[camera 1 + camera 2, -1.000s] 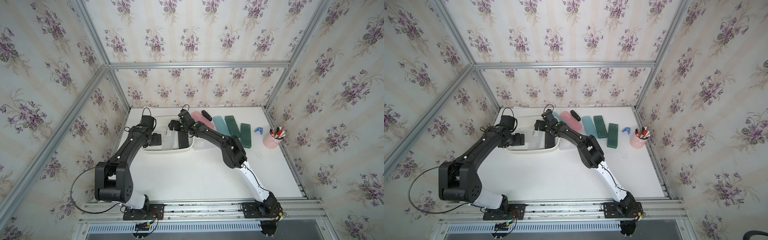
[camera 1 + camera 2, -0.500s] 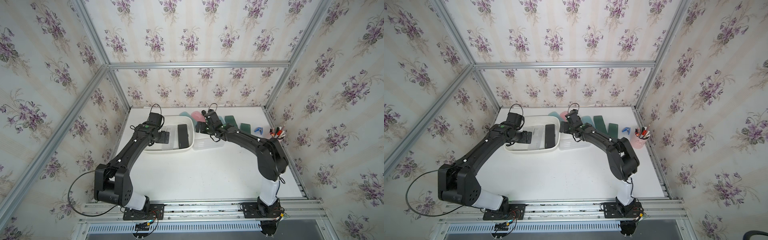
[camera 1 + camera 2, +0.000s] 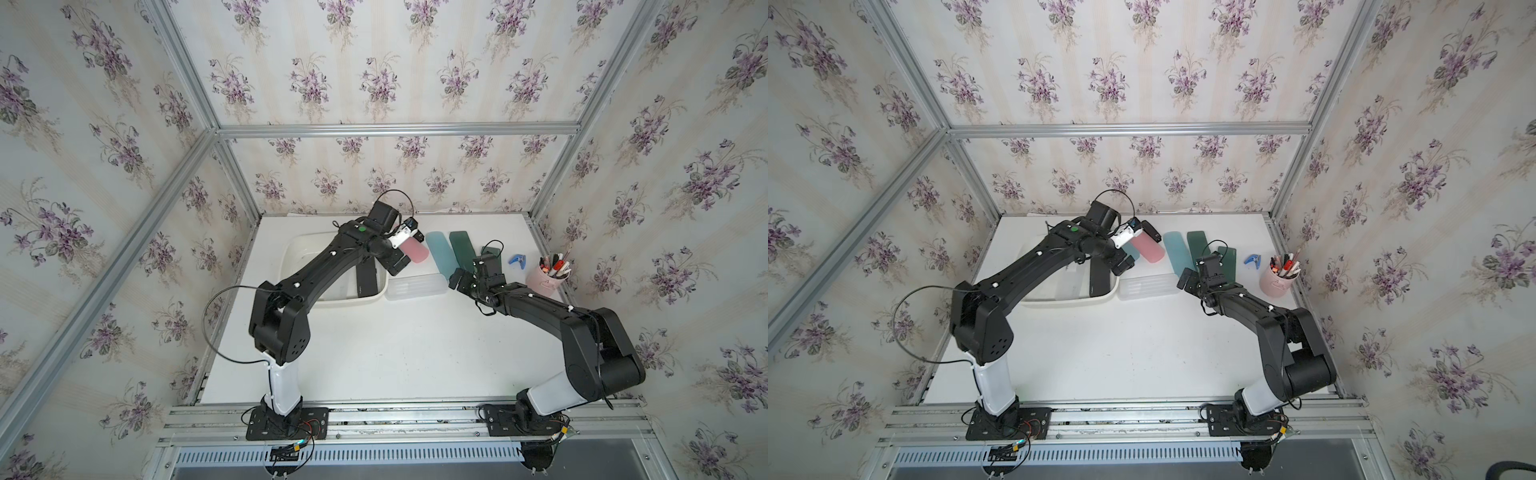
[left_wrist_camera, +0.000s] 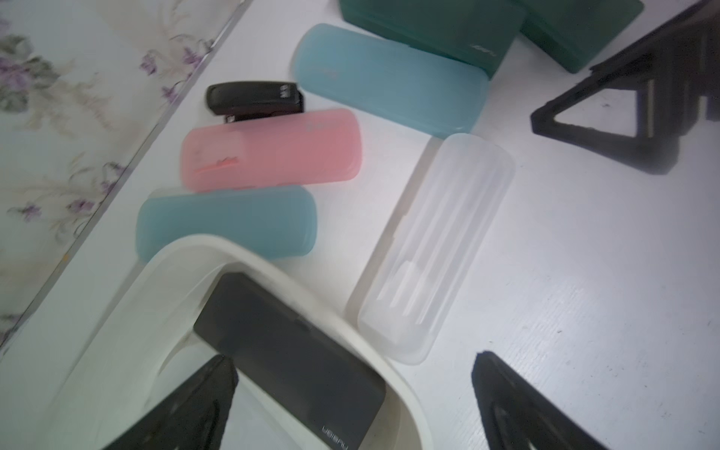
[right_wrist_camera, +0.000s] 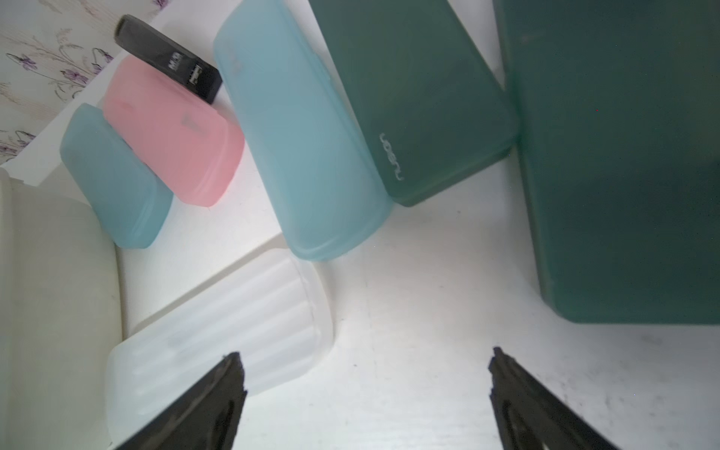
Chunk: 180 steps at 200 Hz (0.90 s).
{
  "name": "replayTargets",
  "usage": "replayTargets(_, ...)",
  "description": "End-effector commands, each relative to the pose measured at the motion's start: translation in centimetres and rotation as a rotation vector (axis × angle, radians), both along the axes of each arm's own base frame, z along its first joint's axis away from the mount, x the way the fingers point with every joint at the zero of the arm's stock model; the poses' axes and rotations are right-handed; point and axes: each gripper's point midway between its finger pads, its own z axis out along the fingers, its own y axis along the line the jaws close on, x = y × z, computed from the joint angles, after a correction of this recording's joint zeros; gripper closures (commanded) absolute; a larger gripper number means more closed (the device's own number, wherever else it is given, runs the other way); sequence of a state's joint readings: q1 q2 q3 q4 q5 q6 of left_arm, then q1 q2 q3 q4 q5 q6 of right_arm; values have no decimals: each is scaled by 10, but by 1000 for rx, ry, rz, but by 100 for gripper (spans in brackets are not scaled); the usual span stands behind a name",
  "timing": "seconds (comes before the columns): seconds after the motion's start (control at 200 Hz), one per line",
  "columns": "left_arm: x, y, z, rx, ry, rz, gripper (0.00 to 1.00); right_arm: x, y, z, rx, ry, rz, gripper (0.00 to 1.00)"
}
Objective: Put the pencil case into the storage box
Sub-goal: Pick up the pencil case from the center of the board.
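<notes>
The storage box [image 3: 297,249] [image 3: 1059,300] is a white tub at the table's back left, and a black pencil case [image 3: 365,279] [image 4: 288,350] lies inside it. My left gripper [image 3: 394,264] [image 4: 354,360] is open and empty, straddling the tub's right rim [image 4: 350,335]. Right of the tub lie a clear case [image 3: 415,286] [image 5: 233,331], a pink case [image 3: 413,249] [image 4: 272,152], a light blue case [image 3: 440,253] and two dark green ones [image 3: 463,247] [image 3: 492,250]. My right gripper [image 3: 459,280] [image 5: 365,355] is open over bare table at the clear case's right end.
A teal case [image 4: 226,218] lies between the tub and the pink case. A black stapler [image 4: 253,95] sits behind the pink case by the back wall. A pink pen cup [image 3: 544,278] and a blue clip [image 3: 517,261] stand at the far right.
My right arm has pulled back from over the storage box to the right, by the clear case's right end. My left gripper has swept from the box's left side to its right rim.
</notes>
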<state>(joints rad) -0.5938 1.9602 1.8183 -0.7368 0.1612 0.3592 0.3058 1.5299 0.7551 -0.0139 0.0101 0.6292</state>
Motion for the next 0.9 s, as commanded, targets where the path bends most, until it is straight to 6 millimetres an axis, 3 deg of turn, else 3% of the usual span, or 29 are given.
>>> replayTargets(0.0, -14, -36, -22, 58, 10, -209, 1, 0, -5, 4, 41, -45, -8, 0)
replayTargets(0.115, -19, -71, -55, 131, 16, -312, 1, -9, -24, 2, 55, -58, -49, 0)
replayTargets(0.26, -13, -83, -97, 200, 46, -349, 1, -19, -45, 5, 55, -82, -82, 0)
replayTargets(0.32, -13, -87, -106, 203, 55, -368, 1, -23, -50, 7, 52, -90, -88, 0)
replayTargets(0.525, -8, -78, -132, 282, 57, -423, 1, -27, -56, 7, 50, -98, -79, 0)
replayTargets(0.894, 1, -66, -157, 285, 102, -435, 1, -29, -52, -3, 72, -92, -63, 0)
